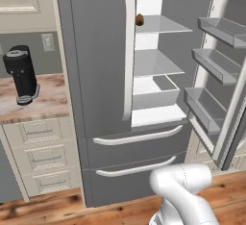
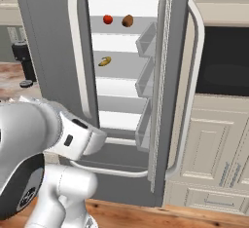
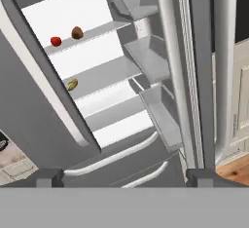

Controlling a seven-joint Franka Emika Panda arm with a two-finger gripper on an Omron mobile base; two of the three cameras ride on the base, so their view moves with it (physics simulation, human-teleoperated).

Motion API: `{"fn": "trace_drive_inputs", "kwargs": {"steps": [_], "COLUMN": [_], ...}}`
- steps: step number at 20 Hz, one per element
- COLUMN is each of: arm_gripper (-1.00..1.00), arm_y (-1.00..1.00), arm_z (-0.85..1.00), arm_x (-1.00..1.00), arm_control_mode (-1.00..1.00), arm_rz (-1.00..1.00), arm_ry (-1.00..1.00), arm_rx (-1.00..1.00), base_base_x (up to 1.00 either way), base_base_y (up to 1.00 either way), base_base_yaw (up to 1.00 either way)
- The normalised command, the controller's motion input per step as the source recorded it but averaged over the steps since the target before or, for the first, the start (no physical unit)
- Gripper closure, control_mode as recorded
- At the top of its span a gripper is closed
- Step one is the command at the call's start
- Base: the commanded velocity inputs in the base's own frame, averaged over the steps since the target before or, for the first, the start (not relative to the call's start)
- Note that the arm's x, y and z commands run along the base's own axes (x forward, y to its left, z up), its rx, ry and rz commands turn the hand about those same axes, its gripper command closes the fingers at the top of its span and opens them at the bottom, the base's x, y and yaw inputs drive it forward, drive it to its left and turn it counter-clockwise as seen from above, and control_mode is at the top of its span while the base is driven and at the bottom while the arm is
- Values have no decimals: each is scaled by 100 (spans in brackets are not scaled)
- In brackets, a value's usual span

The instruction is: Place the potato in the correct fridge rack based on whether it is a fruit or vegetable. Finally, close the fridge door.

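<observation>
The brown potato point(image 1: 140, 19) point(image 2: 127, 20) point(image 3: 77, 32) lies on the fridge's uppermost rack point(image 1: 166, 25) point(image 2: 116, 30) point(image 3: 99, 28), next to a round red fruit point(image 2: 108, 19) point(image 3: 56, 41). One shelf lower lies a yellow banana point(image 2: 104, 61) point(image 3: 72, 84). The right fridge door point(image 1: 223, 70) point(image 2: 163, 85) point(image 3: 194, 76) stands wide open, its bins facing inward. My gripper point(image 3: 125, 177) is open and holds nothing; it hangs back from the fridge, low and in front of the opening, with the door's edge to its right.
The left fridge door point(image 1: 96, 51) is shut, its long handle point(image 1: 129, 51) beside the opening. A black appliance point(image 1: 20, 75) stands on the marbled counter at left. A dark oven front point(image 2: 226, 61) and pale cabinets point(image 2: 219, 139) sit right of the open door.
</observation>
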Motion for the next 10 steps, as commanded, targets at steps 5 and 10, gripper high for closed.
{"fn": "trace_drive_inputs", "kwargs": {"steps": [5, 10], "arm_gripper": [-100, -100], "arm_y": [-100, -100], "arm_z": [-3, -10], "arm_x": [-9, -6], "arm_control_mode": [-100, -100], "arm_rz": [12, 12], "arm_ry": [14, 10], "arm_rx": [23, 18], "base_base_x": [0, 0], "base_base_y": [0, 0], "base_base_yaw": [0, 0]}}
